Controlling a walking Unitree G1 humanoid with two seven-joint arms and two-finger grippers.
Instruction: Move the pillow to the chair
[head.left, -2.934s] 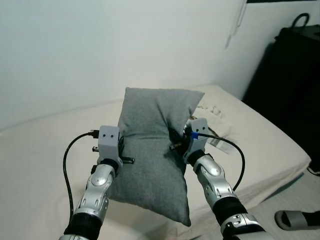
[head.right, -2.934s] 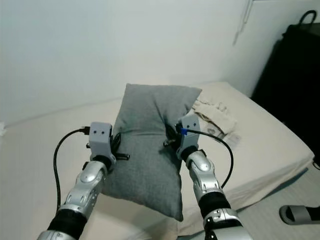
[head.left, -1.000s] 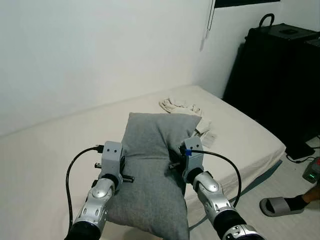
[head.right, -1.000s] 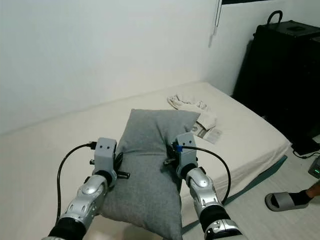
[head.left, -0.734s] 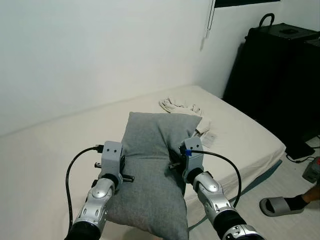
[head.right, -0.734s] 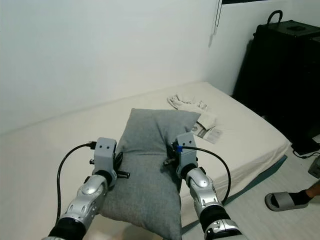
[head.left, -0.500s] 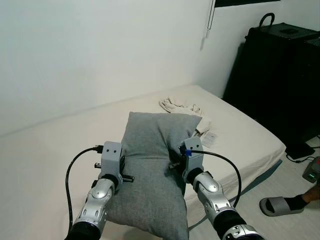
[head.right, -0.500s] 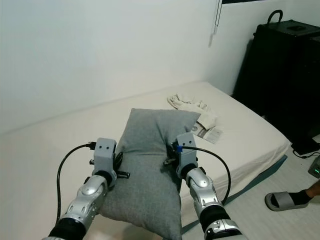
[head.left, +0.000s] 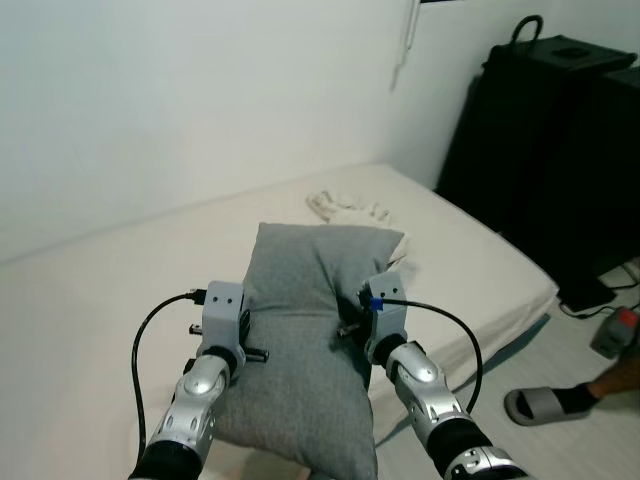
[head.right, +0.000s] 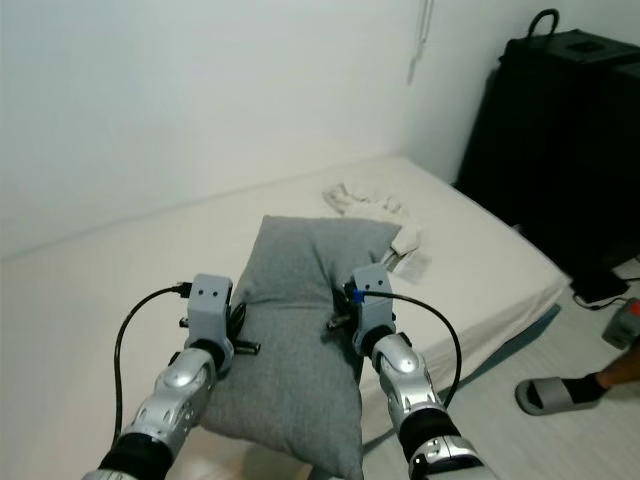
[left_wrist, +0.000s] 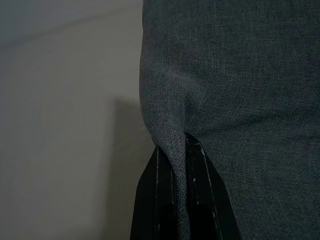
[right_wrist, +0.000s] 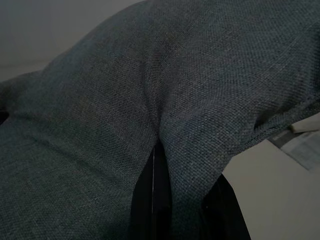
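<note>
White walls back a cream bed (head.left: 120, 300) that spreads under and beyond both arms. Between the grippers hangs the grey pillow (head.left: 300, 340), lifted off the bed. On its left edge the left gripper (left_wrist: 172, 175) has its black fingers pressed together on a fold of fabric; on the right edge the right gripper (right_wrist: 160, 185) pinches a crease the same way. Past the pillow's far corner lies a crumpled cloth (head.left: 345, 208), with a paper (head.right: 413, 264) beside it. Right of the right gripper stands a black cabinet (head.left: 545, 150); on the floor a person's foot in a grey slipper (head.left: 545, 403).
</note>
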